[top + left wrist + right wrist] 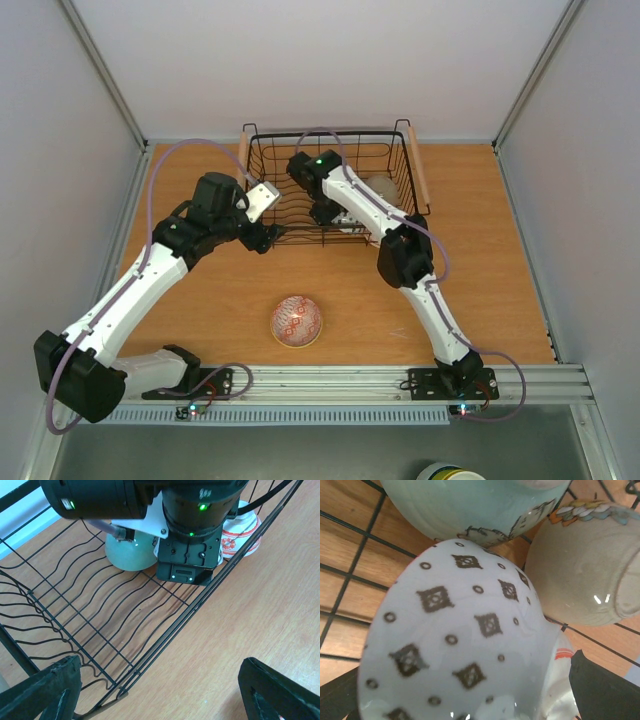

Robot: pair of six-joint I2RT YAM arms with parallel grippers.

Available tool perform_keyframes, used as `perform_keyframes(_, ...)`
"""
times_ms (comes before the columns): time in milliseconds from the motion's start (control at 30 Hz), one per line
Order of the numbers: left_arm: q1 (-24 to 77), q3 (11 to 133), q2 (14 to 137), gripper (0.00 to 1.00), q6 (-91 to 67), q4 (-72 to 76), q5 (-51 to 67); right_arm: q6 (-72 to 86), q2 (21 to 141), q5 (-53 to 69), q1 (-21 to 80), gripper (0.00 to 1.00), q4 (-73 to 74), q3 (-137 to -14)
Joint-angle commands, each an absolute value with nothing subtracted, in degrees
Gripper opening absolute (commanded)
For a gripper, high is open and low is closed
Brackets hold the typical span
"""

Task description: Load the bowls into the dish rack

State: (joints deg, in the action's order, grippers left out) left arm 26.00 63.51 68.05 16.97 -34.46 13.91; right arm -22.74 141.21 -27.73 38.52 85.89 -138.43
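**Dish loading in progress**

Right pincer [460, 680], spread wide, is straddling a white diamond-patterned bowl [455, 630] inside the black wire dish rack [170, 632]. Left pincer [160, 680] is gaping at its 7 o'clock corner. A red-and-white ceramic bowl [297, 322] is sitting on the bench [480, 280].

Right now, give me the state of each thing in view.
Dish rack, upright, partly loaded.
Left fingers, open, empty.
Right fingers, open, inside the rack.
Pale green bowl, in the rack.
Diamond-patterned bowl, in the rack, between the right fingers.
Beige bowl, in the rack, tipped sideways.
Red-and-white bowl, in the rack.
Red-patterned bowl, on the table, not loaded.
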Motion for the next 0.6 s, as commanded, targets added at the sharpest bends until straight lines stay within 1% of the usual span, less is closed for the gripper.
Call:
perform_keyframes(0, 25.8, 63.4, 66.8, 0.86, 17.2, -32.1, 14.1, -23.8, 135.8, -24.6, 39.9, 0.99, 85.9, -139.1)
perform_keyframes(200, 25.8, 63.5, 66.6, 0.86, 17.2, -32.2, 14.0, -24.8, 132.4, -21.0, 39.9, 0.99, 83.4, -138.3)
perform_keyframes(433, 25.8, 63.5, 66.5, 0.86, 17.2, -32.2, 14.0, -24.6, 130.1, -20.4, 39.8, 0.99, 81.5, -138.4)
perform_keyframes(567, 25.8, 63.5, 66.4, 0.86, 17.2, -32.4, 14.1, -22.5, 125.8, -19.6, 39.6, 0.99, 78.6, -136.7)
